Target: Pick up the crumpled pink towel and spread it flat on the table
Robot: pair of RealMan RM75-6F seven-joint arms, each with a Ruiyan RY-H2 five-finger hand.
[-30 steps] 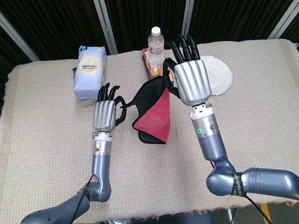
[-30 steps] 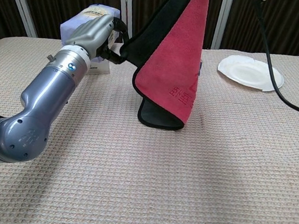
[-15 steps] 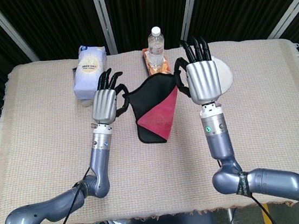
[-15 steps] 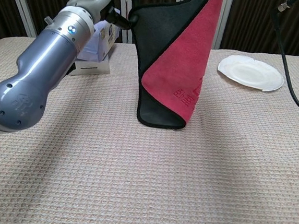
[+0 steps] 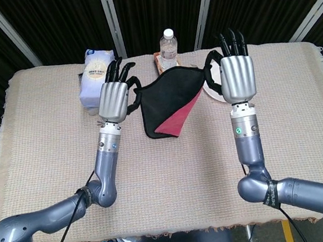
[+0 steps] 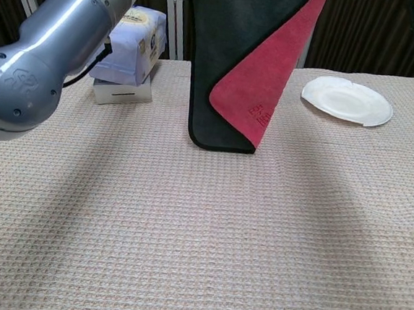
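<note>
You had the towel [image 5: 168, 99] off the table, hanging stretched between its two upper corners; the side facing you was black, with one pink corner [image 6: 268, 80] folded across its lower right; its bottom edge hung just above the tablecloth, mid-table.

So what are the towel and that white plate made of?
The towel looks like soft microfibre cloth, matte, pink one side and black the other; it hangs in limp folds. The plate looks like thin paper or plastic, judging by its dull white, slightly uneven rim, though ceramic isn't excluded.
</note>
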